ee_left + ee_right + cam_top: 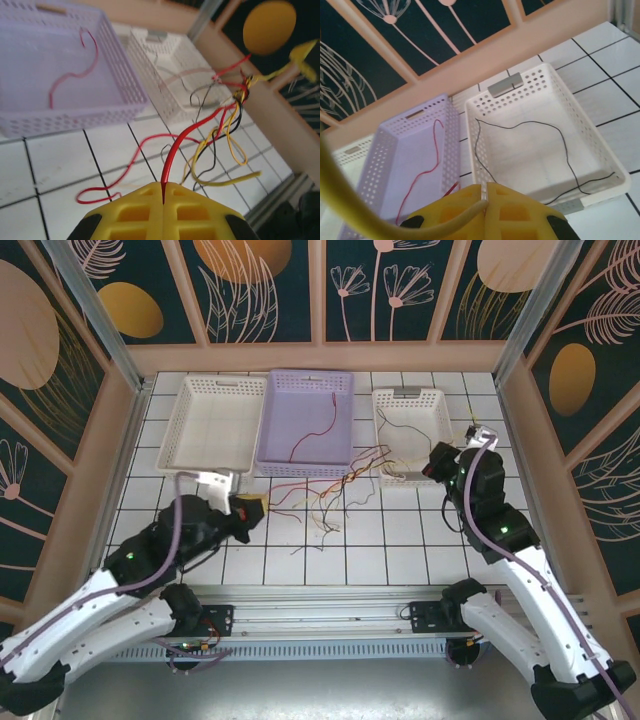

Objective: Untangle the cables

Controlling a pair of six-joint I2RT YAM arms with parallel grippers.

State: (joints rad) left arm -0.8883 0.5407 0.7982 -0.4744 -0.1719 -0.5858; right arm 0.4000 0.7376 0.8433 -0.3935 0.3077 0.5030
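Observation:
My left gripper [163, 192] is shut on the end of a red cable [175, 150]. That cable rises to a knot [242, 90] of red, yellow and black cables hanging above the tiles. In the top view the left gripper [250, 508] sits left of the tangle [330, 495], and the right gripper [432, 464] is at the near edge of the right white basket [440, 405]. My right gripper [485, 201] is shut on a yellow cable [350, 212]. One red cable [322, 425] lies in the purple basket [305, 468]. A black cable [520, 123] lies in the white basket [600, 160].
A second white basket [212, 462] stands left of the purple one at the back of the tiled table. Wooden walls close in the back and both sides. The arms' mounting rail [330, 615] runs along the near edge.

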